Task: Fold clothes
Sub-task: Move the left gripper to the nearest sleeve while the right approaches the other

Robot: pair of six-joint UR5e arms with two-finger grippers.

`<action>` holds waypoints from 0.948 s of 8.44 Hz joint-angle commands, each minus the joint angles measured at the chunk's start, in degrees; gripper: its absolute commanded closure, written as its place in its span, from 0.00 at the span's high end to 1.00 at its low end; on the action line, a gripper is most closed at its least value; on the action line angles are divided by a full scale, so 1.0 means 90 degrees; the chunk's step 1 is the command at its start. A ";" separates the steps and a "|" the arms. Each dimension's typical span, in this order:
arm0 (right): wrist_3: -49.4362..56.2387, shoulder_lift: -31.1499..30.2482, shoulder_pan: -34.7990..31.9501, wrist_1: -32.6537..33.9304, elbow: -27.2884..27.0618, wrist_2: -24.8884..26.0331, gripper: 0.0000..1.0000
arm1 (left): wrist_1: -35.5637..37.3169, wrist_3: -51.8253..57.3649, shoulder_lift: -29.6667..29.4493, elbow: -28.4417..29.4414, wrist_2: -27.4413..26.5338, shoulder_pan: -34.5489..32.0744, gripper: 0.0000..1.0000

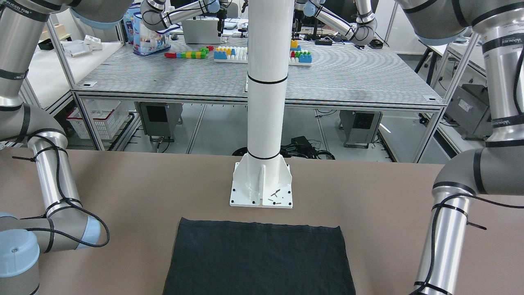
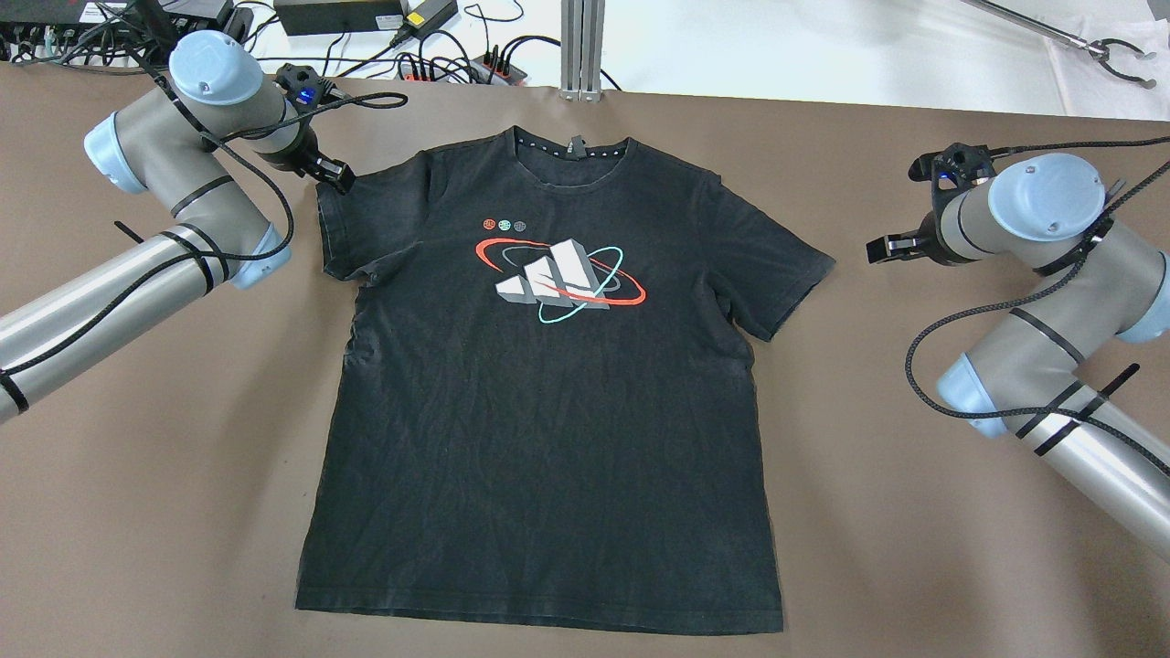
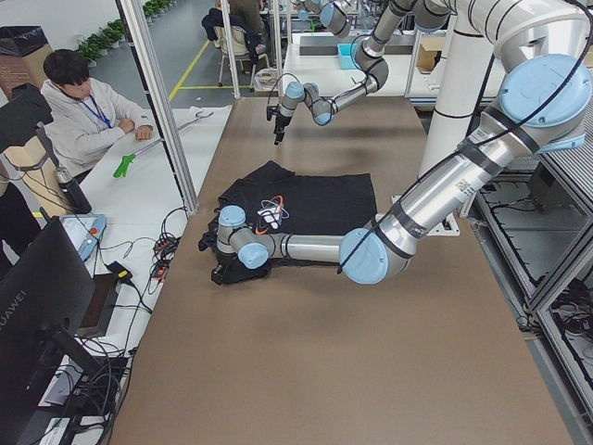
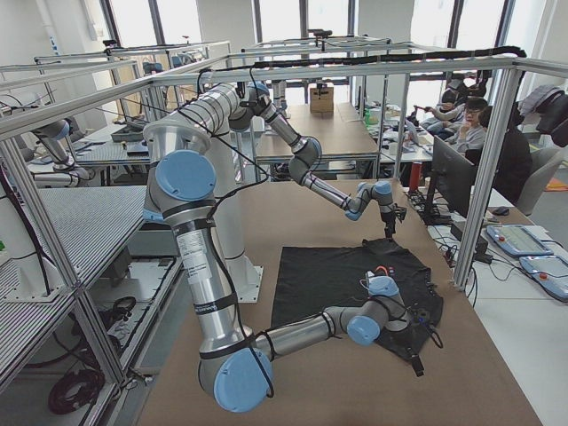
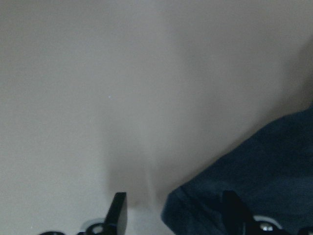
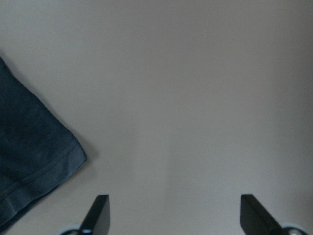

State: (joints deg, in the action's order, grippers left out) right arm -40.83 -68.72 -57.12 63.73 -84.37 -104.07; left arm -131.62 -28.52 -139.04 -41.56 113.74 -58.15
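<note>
The clothes are a black T-shirt (image 2: 548, 411) with a white, red and teal print on the chest. It lies flat and face up on the brown table, with its hem (image 1: 258, 258) towards the white pole. My left gripper (image 2: 335, 175) is open and low at the tip of one sleeve. In the left wrist view that sleeve corner (image 5: 254, 171) reaches in between the fingers (image 5: 117, 214). My right gripper (image 2: 885, 249) is open, a short way off the other sleeve (image 6: 34, 156) and beside it. Nothing lies between its fingertips (image 6: 98, 213).
The white pole's base plate (image 1: 262, 192) is bolted to the table just past the hem. Cables and power bricks (image 2: 366, 18) lie along the edge by the collar. A person (image 3: 88, 116) sits at a side desk. Bare brown table (image 2: 914, 512) surrounds the shirt.
</note>
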 commanded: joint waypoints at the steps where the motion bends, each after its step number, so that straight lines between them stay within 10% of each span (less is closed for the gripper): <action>1: -0.0238 -0.0002 0.0115 -0.0011 -0.0030 0.0001 0.94 | -0.0063 0.0005 0.0127 0.0008 -0.0098 0.0007 0.54; 5: -0.0229 -0.0021 0.0126 -0.0011 -0.0040 0.0001 0.94 | -0.0063 -0.0014 0.0137 -0.0108 -0.0040 0.0026 0.00; 8: -0.0239 -0.0031 0.0126 -0.0031 -0.0050 0.0001 0.94 | -0.0054 -0.0024 0.0147 -0.0284 -0.0069 -0.0042 0.00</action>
State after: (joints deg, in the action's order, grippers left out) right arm -42.96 -68.95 -55.99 63.53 -84.78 -104.06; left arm -132.15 -28.64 -137.81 -43.03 113.32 -58.21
